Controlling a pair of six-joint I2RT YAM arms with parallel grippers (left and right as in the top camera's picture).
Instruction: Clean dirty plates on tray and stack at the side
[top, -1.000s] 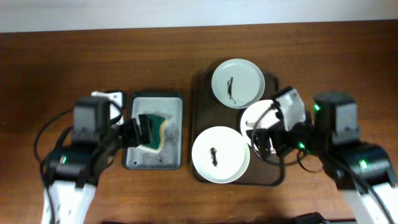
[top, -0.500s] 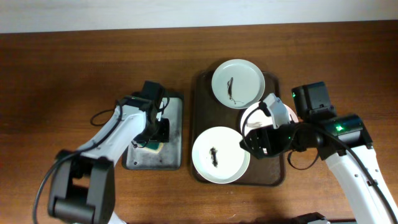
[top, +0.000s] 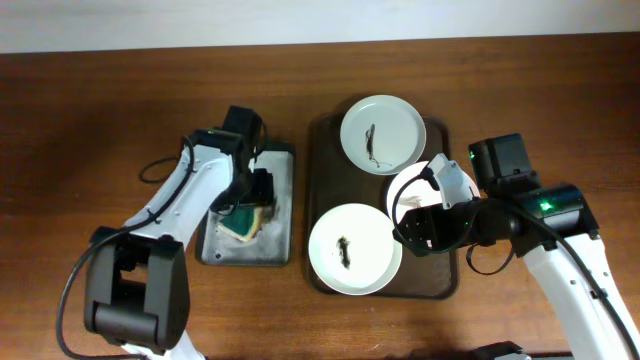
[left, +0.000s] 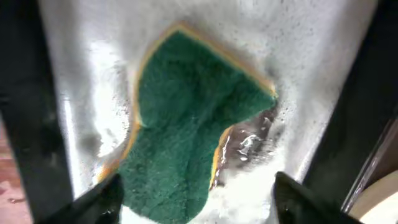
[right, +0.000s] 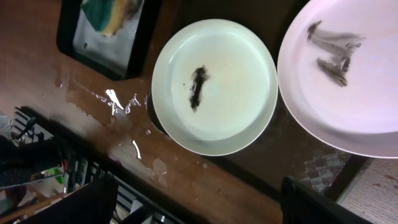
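Three white plates lie on the dark brown tray (top: 322, 175). The back plate (top: 381, 134) and the front plate (top: 354, 248) each carry a dark smear. The pinkish right plate (top: 412, 185) is partly hidden under my right gripper (top: 408, 228), which hovers open and empty above the tray. In the right wrist view, the front plate (right: 214, 87) and the smeared pinkish plate (right: 348, 74) lie beyond the open fingers (right: 199, 205). My left gripper (top: 252, 195) is open over the green sponge (top: 243, 224), with its fingers either side of the sponge (left: 193, 130).
A grey basin (top: 225, 250) left of the tray holds the wet sponge and foam; it shows in the right wrist view (right: 106, 37) too. Water glistens on the wood (right: 118, 99) by the table's front edge. Bare wooden table lies around tray and basin.
My left arm has swung in over the basin and now sits above the sponge. My right gripper has come down a little over the tray. The plates have not moved.
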